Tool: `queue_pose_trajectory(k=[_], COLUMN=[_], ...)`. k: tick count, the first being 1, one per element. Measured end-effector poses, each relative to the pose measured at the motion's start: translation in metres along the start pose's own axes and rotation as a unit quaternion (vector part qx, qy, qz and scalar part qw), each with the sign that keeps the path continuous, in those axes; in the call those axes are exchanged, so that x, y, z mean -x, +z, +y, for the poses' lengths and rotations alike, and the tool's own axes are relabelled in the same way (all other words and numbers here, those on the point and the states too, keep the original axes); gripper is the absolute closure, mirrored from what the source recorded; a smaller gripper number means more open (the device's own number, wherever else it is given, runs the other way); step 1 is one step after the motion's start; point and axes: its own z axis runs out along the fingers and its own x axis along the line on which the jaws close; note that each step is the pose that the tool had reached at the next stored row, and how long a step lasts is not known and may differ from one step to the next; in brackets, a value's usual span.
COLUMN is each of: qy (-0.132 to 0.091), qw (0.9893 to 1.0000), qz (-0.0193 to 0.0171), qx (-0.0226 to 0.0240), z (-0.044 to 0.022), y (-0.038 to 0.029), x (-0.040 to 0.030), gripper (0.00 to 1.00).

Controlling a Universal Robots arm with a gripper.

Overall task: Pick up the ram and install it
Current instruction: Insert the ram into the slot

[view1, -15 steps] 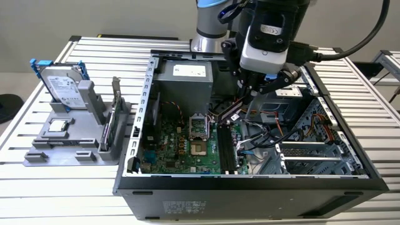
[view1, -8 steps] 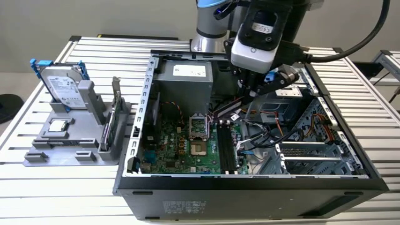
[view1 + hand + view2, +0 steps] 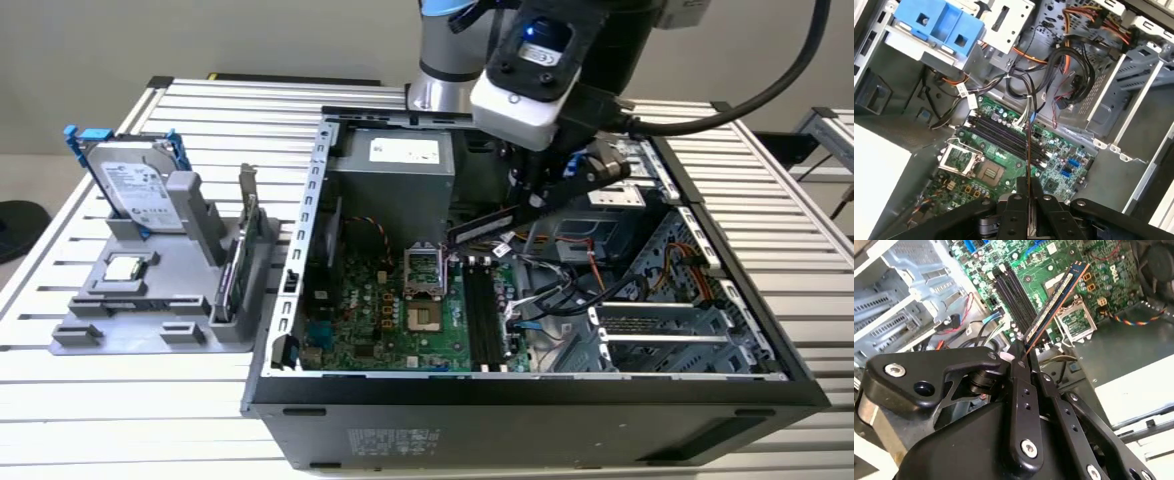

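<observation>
Open case (image 3: 534,400) | tool (image 3: 1021,354) clamps ram (image 3: 1054,302) | tilted above slots (image 3: 483,320), clear of walls

White label (image 3: 404,150) on grey metal power-supply box (image 3: 387,190), pale label (image 3: 130,180) on upright silver hard drive (image 3: 150,212) at the exterior view's left, neither was legible

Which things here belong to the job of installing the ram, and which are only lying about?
Job: ram, held in the claw; memory slots on the motherboard.
Lying about: hard drive; CPU chip; card with bracket; grey holder.
</observation>
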Motion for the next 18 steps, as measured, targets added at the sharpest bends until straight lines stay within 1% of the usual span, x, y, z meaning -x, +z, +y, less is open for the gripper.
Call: queue_pose_trajectory(k=[2, 5, 7, 9, 11, 13, 16, 18], qy=[0.018, 0.045, 0.063, 0.081, 0.098, 0.117, 0.144, 0.162], qw=[0.9998, 0.9990, 0.9980, 0.9967, 0.9951, 0.9932, 0.9896, 0.9868], qz=[-0.0002, -0.0004, -0.0006, -0.0007, -0.0008, -0.0010, -0.0013, -0.0014], qx=[-0.0008, -0.0019, -0.0028, -0.0035, -0.0043, -0.0051, -0.0063, -0.0071], z=[0.0000, 0.0000, 0.0000, 0.0000, 0.0000, 0.0000, 0.0000, 0.0000], y=[0.0000, 0.0002, 0.0003, 0.0003, 0.0004, 0.0005, 0.0006, 0.0007], x=[0.0000, 0.0000, 0.0000, 0.0000, 0.0000, 0.0000, 0.0000, 0.0000], gripper=[1.00, 1.00, 1.00, 1.00, 1.00, 1.00, 1.00, 1.00])
